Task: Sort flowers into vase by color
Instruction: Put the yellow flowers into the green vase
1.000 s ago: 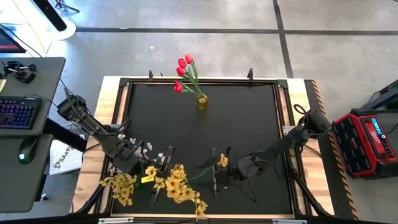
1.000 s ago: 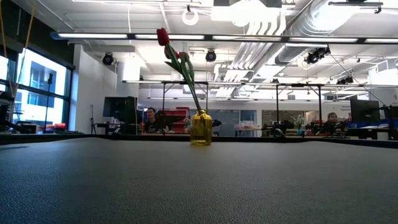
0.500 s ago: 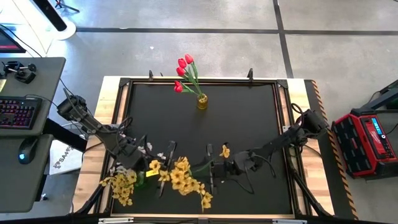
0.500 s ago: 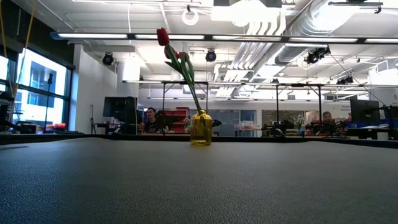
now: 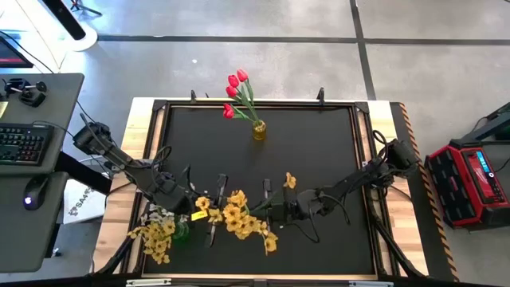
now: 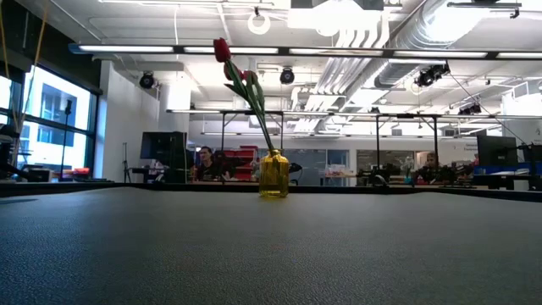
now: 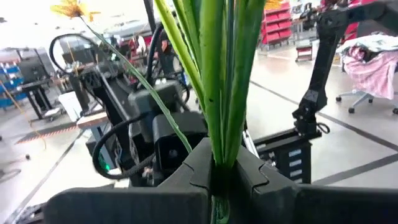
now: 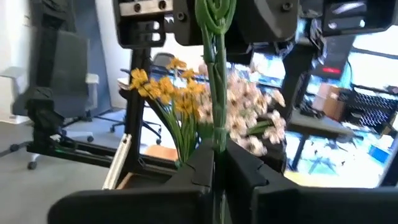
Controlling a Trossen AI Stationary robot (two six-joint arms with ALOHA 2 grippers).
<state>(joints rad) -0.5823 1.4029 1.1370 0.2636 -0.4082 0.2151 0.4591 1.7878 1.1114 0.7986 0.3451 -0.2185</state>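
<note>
Both arms moved, and the right gripper closed

The right gripper (image 5: 275, 211) slid left across the table and shut its fingers on a green stem (image 8: 216, 118). The left gripper (image 5: 187, 197) moved right and up a little, carrying its yellow flowers (image 5: 239, 217) with it. Now the two grippers are closer together.

So the table (image 5: 319, 159) is a black mat inside a light wood frame. Near the far edge sits a small yellow glass vase (image 5: 259, 130) with red tulips (image 5: 234, 89) leaning out of it. Down by the near-left corner there's a bunch of yellow blossoms (image 5: 155, 237) with a pale white spray (image 5: 162, 215) right beside it, though whether they rest flat on the mat is hard to tell.
</note>
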